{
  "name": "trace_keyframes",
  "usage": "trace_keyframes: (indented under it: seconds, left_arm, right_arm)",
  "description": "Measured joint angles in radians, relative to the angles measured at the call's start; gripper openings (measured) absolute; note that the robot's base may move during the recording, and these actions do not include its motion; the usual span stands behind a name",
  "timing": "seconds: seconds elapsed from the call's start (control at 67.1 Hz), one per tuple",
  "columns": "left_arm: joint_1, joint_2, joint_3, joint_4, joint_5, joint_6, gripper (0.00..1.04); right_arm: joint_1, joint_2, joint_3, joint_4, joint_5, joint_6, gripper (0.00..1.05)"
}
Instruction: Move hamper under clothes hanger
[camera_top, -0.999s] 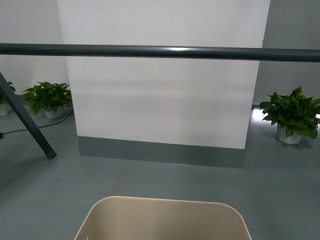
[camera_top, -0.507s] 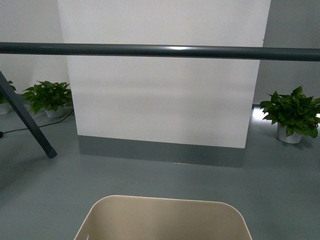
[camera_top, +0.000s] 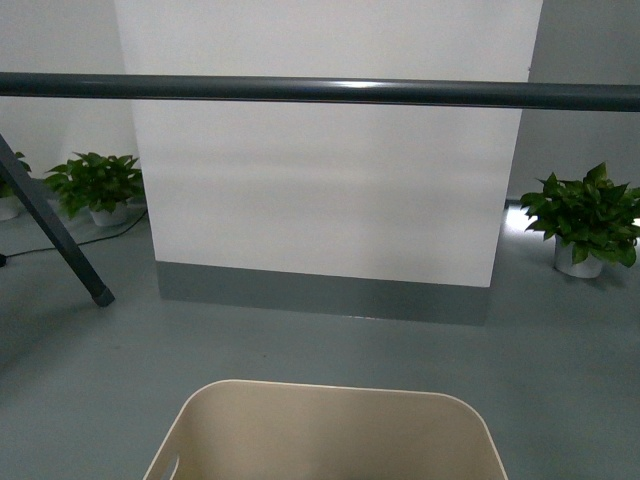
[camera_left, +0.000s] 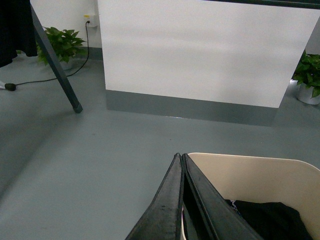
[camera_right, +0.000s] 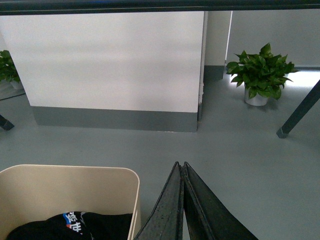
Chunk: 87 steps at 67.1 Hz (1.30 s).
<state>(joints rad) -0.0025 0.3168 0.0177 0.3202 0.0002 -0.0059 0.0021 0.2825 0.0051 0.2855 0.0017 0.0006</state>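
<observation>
The cream hamper stands on the grey floor at the bottom of the front view, its far rim well short of the clothes hanger, whose dark bar crosses high overhead. One slanted leg of it comes down at the left. In the left wrist view my left gripper is shut on the hamper at its side wall, with dark clothes inside. My right gripper is shut, just outside the hamper's other side; whether it touches is unclear.
A white wall panel with a grey base stands behind the bar. Potted plants sit at the left and the right. A cable runs over the floor at the left. Another leg of the rack shows in the right wrist view.
The hamper's rim has come further into the front view, but no nearer the bar. The bar sits a little higher in the picture and so does the wall.
</observation>
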Motion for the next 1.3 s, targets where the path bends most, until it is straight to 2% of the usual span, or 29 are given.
trace_keyframes:
  seconds: [0.432,0.582,0.656,0.716,1.148,1.193,1.297]
  left_arm:
    - [0.000,-0.117,0.000,-0.117,0.000,0.000,0.03]
    - [0.000,-0.154,0.000,-0.154,0.000,0.000,0.03]
    - [0.000,-0.248,0.000,-0.280,0.002,0.000,0.03]
    - [0.000,-0.296,0.000,-0.310,0.001,0.000,0.03]
    - [0.000,-0.312,0.000,-0.318,0.000,0.000,0.04]
    - [0.000,-0.312,0.000,-0.318,0.000,0.000,0.08]
    - [0.000,-0.312,0.000,-0.318,0.000,0.000,0.27]
  right_arm:
    - [0.000,-0.105,0.000,-0.105,0.000,0.000,0.02]
    - [0.000,-0.246,0.001,-0.275,-0.002,0.000,0.02]
    - [0.000,-0.277,0.001,-0.280,-0.003,0.000,0.02]
    - [0.000,-0.277,0.001,-0.283,-0.002,0.000,0.02]
    - [0.000,-0.278,0.001,-0.284,-0.003,0.000,0.02]
    - [0.000,-0.278,0.001,-0.284,-0.003,-0.002,0.03]
    - [0.000,-0.278,0.001,-0.284,-0.003,-0.001,0.21]
